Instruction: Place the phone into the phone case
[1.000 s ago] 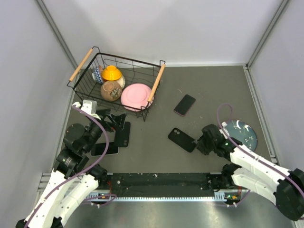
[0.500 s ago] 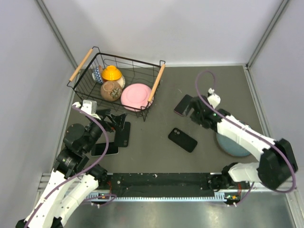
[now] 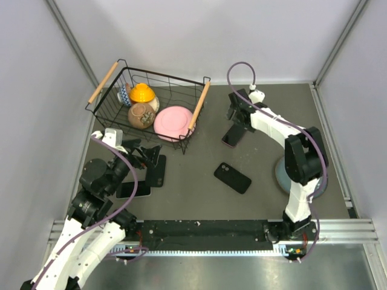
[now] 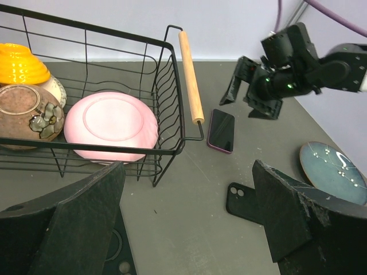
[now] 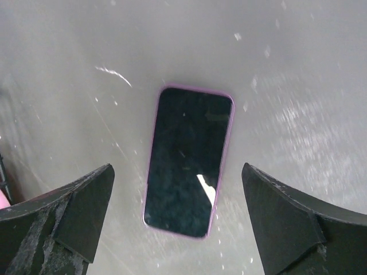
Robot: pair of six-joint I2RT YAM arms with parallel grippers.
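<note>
Over the pink-rimmed black phone, your right gripper hangs, jaws spread wide; left gripper spread too, empty.

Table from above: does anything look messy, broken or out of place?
Nothing is spilled or broken. The wire basket sits skewed to the edges of the table, and the pink-edged phone and the black case lie apart at different angles, but that looks like ordinary scatter rather than a fault.

Walls: you face plain pale grey panels on three sides.
Worktop: your dark grey matte worktop looks scuffed.
</note>
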